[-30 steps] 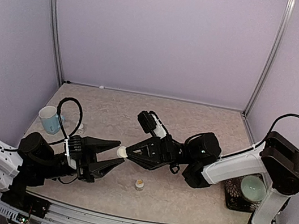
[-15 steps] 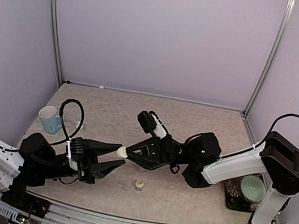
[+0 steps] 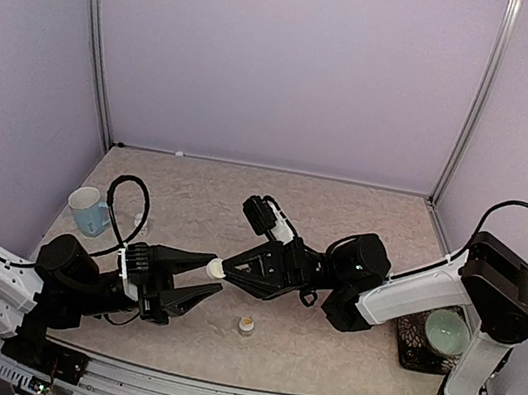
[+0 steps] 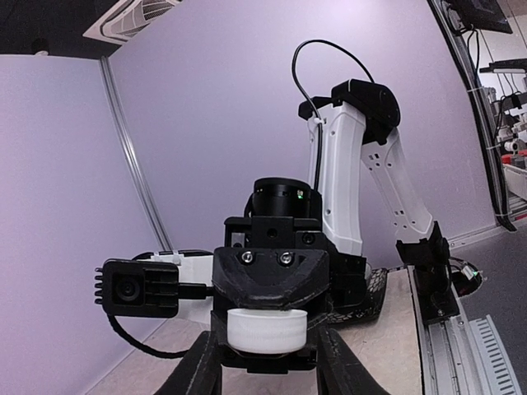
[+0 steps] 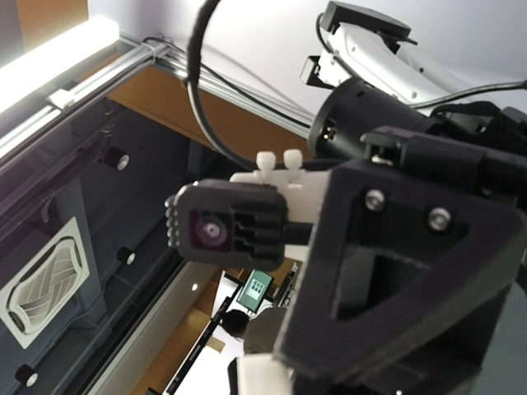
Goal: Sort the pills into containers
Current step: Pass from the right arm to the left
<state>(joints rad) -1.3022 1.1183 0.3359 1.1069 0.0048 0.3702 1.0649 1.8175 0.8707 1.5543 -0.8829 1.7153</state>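
Left gripper (image 4: 268, 374) is reaching in from the near left. Its two black fingers (image 4: 202, 370) are standing on either side of a white cylinder (image 4: 265, 329). They are sitting close against its sides, but whether they are pressing on it I cannot tell. Just near of that spot a small cream pot (image 3: 246, 325) is standing on the table (image 3: 204, 193), apart from both grippers. A strip of marbled top is showing between the pot and the metal rail (image 3: 242, 392) along the near edge.

Right gripper (image 3: 228, 270) is lying in from the right. It is closed on the other end of the cylinder and is holding it sideways, pointing left, between the two arms.

At the left edge a light blue mug (image 3: 89, 211) is standing just beside the left arm's cable loop. At the right edge a pale green bowl (image 3: 447, 332) is sitting in a dark mesh basket, tight against the right arm's upright base.

Far of the grippers a broad stretch of table top is running back to the lilac wall. Two metal posts (image 3: 99, 38) are rising at the far corners and narrowing the room at the sides.

The dark green pill-box strip is not showing clearly in any view, so I cannot tell where it is lying.
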